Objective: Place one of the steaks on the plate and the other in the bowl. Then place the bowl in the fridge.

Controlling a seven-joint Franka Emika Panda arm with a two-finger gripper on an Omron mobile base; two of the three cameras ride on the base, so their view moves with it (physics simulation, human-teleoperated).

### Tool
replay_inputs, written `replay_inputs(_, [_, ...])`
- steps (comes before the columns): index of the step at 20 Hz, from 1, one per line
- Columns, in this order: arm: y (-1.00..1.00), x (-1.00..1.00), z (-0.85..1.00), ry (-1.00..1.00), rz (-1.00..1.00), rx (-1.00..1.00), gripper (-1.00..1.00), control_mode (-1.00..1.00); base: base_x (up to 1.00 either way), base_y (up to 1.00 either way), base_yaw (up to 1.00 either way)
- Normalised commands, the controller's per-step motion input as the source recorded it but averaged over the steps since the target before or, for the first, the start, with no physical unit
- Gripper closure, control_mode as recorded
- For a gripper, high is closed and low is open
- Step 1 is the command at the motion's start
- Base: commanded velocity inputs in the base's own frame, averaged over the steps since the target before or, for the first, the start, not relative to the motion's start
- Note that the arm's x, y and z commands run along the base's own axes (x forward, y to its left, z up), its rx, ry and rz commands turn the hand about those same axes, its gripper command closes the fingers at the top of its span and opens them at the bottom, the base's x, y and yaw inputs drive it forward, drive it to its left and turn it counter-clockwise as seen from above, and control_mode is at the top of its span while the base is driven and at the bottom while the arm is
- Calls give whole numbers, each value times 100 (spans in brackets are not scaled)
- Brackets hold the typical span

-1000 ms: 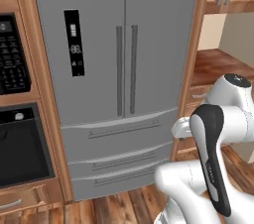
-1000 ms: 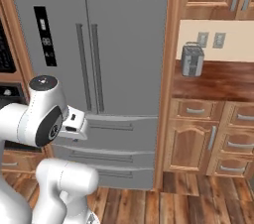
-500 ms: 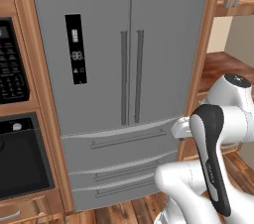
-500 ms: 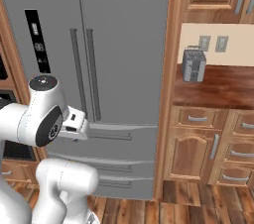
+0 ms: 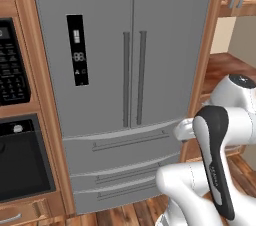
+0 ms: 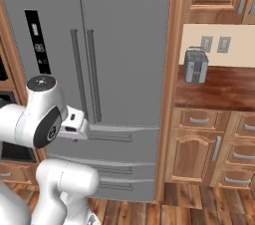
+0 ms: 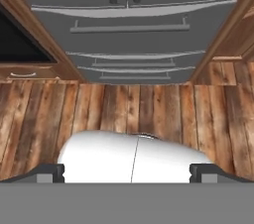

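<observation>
Both doors of the fridge are shut; gripper fully spread, empty, tucked near, since nothing is carried

A black wall oven sits low in a wooden cabinet, with a black button panel above it. A shiny toaster stands on the dark wooden counter, below two wall sockets. Brown drawers sit under the counter. The floor is wooden planks.
</observation>
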Motion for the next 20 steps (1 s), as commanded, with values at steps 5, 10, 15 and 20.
replay_inputs(5, [13,-40,15,-34,8,-2,-100,-100,0,0,0])
replay_inputs(10, [17,-21,28,-41,1,0,-100,-100,0,0,0])
replay_inputs(15, [9,16,2,-32,0,0,-100,-100,0,0,0])
replay_inputs(20, [8,34,0,-24,0,0,-100,-100,0,0,0])
